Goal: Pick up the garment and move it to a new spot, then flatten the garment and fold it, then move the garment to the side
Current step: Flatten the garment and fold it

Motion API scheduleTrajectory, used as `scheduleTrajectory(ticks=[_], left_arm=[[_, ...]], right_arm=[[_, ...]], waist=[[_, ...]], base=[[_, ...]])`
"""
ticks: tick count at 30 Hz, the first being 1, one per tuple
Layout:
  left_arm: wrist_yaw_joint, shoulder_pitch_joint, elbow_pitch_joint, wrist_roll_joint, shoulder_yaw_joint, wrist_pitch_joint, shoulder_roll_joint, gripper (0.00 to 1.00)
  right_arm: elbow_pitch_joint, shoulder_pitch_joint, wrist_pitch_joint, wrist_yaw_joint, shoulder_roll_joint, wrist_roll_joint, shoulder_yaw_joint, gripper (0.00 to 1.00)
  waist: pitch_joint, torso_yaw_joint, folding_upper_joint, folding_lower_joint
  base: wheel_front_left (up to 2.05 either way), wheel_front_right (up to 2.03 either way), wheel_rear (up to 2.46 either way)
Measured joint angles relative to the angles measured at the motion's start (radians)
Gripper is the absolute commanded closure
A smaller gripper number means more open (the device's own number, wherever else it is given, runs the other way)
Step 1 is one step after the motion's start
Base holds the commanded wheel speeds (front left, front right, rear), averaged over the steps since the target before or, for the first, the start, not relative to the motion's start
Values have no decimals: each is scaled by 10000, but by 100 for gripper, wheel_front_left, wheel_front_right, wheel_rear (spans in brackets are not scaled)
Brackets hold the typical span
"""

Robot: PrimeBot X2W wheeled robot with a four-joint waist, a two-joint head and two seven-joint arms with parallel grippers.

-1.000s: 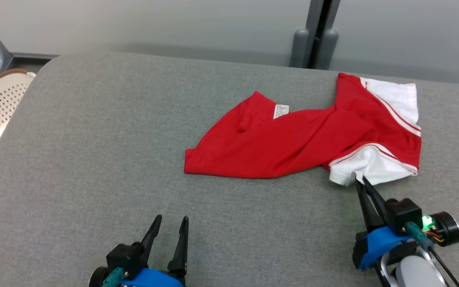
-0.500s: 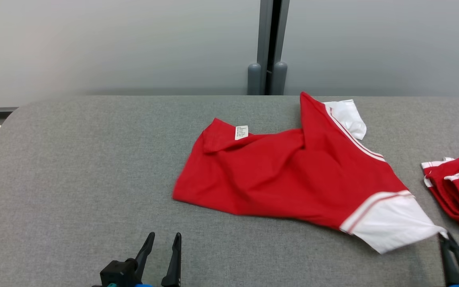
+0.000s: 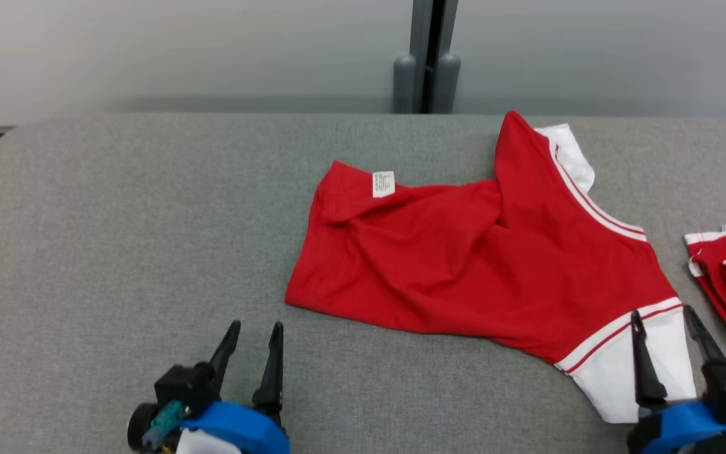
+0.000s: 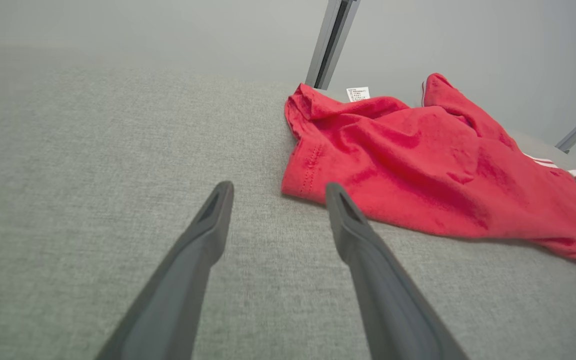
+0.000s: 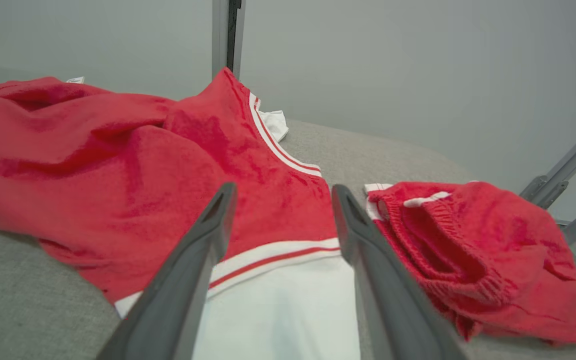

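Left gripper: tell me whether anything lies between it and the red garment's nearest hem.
Nothing visible does. Only bare grey surface separates the open left gripper from the red garment at its near hem corner.

Head view high, looking forward-down over grey fabric-covered table [image 3: 117, 221]. Both wrist views low, near surface, facing pale grey wall [image 3: 149, 50]. All three share crumpled red-and-white cloth garment [image 3: 464, 265].

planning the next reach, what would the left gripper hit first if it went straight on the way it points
Likely the near hem corner of the red garment, just ahead of the left gripper; depth unclear.
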Motion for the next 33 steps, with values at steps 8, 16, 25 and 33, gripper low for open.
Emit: scheduleTrajectory(ticks=[8, 16, 25, 33], left_arm=[[0, -1591, 1206, -487, -621, 0, 221, 0], [0, -3000, 1983, -1651, -1613, 0, 934, 0], [0, -3701, 2257, -3221, -3770, -6, 1423, 0], [0, -3917, 2272, -3824, -4583, -13, 1580, 100]], right_arm=[[-23, -717, 2, -2, 159, 199, 974, 0], [90, -988, 0, 0, 196, 525, 1250, 0], [290, -1217, 0, -2, 203, 771, 1716, 0], [522, -1228, 0, -2, 205, 882, 2023, 0]], waist=[[942, -351, 0, 1], [1604, -616, 0, 3], [1701, -708, 0, 2], [1547, -713, 0, 2]], base=[[0, 0, 0], [0, 0, 0], [0, 0, 0], [0, 0, 0]])
